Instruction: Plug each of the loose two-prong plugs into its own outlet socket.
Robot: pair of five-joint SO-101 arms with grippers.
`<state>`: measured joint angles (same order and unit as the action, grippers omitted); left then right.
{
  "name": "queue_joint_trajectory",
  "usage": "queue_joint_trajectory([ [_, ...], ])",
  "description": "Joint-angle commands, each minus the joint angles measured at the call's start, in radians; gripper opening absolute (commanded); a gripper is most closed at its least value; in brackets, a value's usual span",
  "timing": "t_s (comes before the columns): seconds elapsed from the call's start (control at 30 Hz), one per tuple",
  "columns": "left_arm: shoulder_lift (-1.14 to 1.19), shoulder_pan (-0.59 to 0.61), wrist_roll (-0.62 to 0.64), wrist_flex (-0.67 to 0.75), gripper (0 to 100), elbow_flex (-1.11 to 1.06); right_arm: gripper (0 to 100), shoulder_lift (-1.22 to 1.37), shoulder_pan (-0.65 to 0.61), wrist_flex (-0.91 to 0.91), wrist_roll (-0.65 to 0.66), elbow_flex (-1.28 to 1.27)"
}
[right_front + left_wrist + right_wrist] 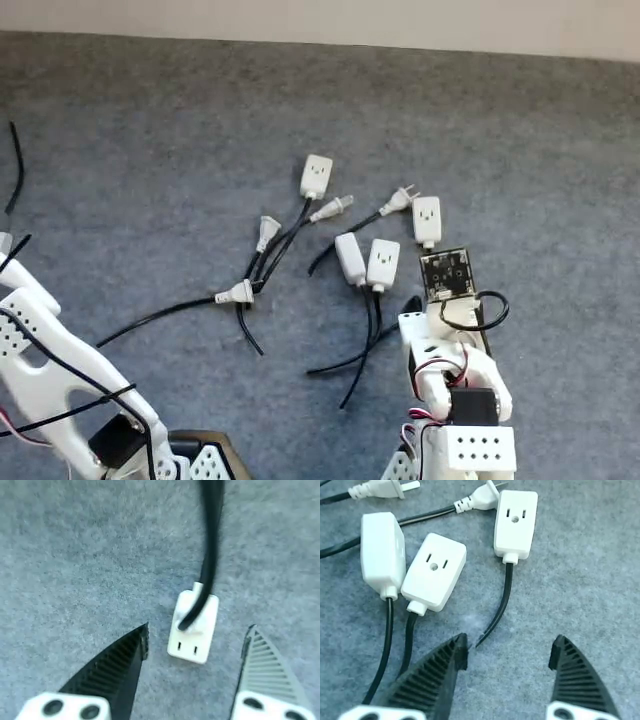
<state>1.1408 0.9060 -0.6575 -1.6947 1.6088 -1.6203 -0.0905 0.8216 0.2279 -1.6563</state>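
Observation:
Four white outlet sockets lie mid-table: one at the back [316, 176], one to the right [427, 220], one face-up [383, 262] and one on its side [350, 257]. Loose two-prong plugs [268, 232], [335, 208], [398, 200], [236, 293] lie among black cords. My right gripper [510, 650] is open, low over the carpet just short of the sockets [434, 572], [516, 525], [381, 550], with plugs [482, 497], [385, 488] beyond. My left gripper [197, 630] is open, its fingers either side of a small white two-slot socket [192, 630] with a black cord.
Grey carpet [150, 130] covers the table. Black cords [160, 315] trail from the plugs toward the left arm [50, 380]. The right arm [455, 340] stands at the front right. Open carpet lies at the back and far right.

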Motion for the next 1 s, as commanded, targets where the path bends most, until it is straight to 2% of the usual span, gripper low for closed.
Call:
queue_joint_trajectory([
  [0.0, -0.179, -0.073, 0.015, -0.071, 30, 0.053, 26.3, -0.015, 0.007, -0.016, -0.003, -0.019],
  [0.23, -0.414, -0.140, 0.183, -0.080, 20, 0.031, 26.3, -0.015, 0.007, -0.013, -0.003, -0.016],
  [0.33, -0.544, -0.180, 0.209, -0.080, 18, -0.088, 26.3, -0.015, 0.007, -0.012, -0.003, -0.016],
  [0.43, -0.704, -0.257, 0.210, -0.080, 18, -0.346, 26.3, -0.015, 0.007, -0.010, -0.006, -0.015],
  [0.53, -0.886, -0.384, 0.206, -0.078, 18, -0.690, 26.3, -0.013, 0.007, 0.018, -0.008, -0.013],
  [0.6, -1.013, -0.518, 0.204, -0.075, 18, -0.924, 26.3, -0.013, 0.007, 0.025, -0.008, 0.015],
  [0.7, -1.175, -0.780, 0.204, -0.069, 18, -1.219, 26.3, -0.013, 0.007, 0.047, -0.008, 0.030],
  [0.83, -1.280, -1.092, 0.250, 0.157, 18, -1.506, 26.3, -0.016, 0.015, 0.070, -0.008, 0.036],
  [0.97, -1.271, -1.199, 0.370, 0.460, 18, -1.704, 26.3, -0.015, 0.088, 0.122, -0.009, 0.085],
])
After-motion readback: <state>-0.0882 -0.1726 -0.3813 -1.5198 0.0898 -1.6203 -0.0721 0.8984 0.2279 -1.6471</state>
